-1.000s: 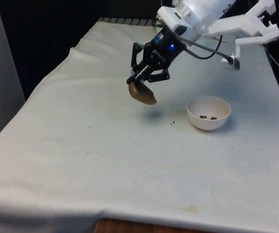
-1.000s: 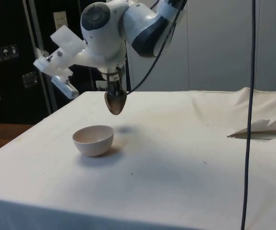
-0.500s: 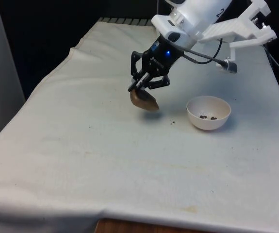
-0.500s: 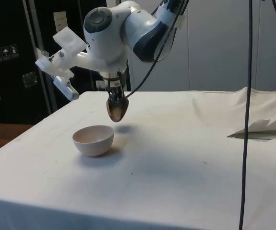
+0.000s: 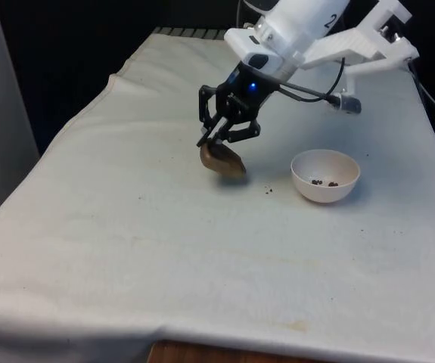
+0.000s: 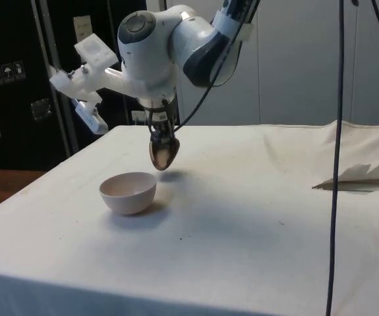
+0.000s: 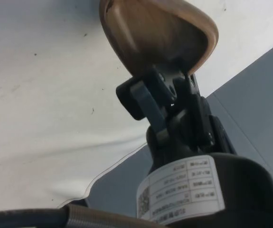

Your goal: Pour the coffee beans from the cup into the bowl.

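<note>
A brown wooden cup (image 5: 222, 159) hangs tilted on its side just above the cloth, with my gripper (image 5: 217, 141) shut on its rim. The side view puts the cup (image 6: 162, 153) low over the table, behind and a little right of the bowl. In the wrist view the cup (image 7: 156, 35) shows its hollow inside, with no beans visible, pinched at its rim by the fingers (image 7: 151, 102). The white bowl (image 5: 325, 175) stands on the cloth to the front view's right of the cup and holds a few dark coffee beans (image 5: 323, 182). The bowl (image 6: 128, 192) stands apart from the cup.
A few stray beans (image 5: 268, 190) lie on the cloth between cup and bowl. A fold of cloth (image 6: 364, 176) rises at the side view's right edge. A black cable (image 6: 337, 158) hangs down in front of the side camera.
My gripper has carried the cup lower, towards the cloth. The bowl and its beans have not moved.
</note>
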Controlling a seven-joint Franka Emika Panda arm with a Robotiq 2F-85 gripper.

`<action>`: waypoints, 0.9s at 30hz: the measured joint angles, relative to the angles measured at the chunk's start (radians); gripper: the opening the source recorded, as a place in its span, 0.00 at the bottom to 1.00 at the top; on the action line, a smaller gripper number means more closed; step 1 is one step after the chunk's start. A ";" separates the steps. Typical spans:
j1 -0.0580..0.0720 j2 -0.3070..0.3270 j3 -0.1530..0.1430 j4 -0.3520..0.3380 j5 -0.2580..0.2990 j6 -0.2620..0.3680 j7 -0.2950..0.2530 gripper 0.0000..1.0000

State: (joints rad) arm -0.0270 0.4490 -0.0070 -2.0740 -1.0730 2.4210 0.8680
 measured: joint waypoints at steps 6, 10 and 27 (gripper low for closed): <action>0.000 -0.030 -0.015 -0.005 0.040 0.002 -0.034 0.00; 0.000 -0.048 -0.027 -0.012 0.065 0.002 -0.058 0.00; -0.001 -0.082 -0.075 -0.013 0.176 0.025 -0.150 0.00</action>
State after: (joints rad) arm -0.0280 0.3670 -0.0820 -2.0870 -0.8970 2.4460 0.7180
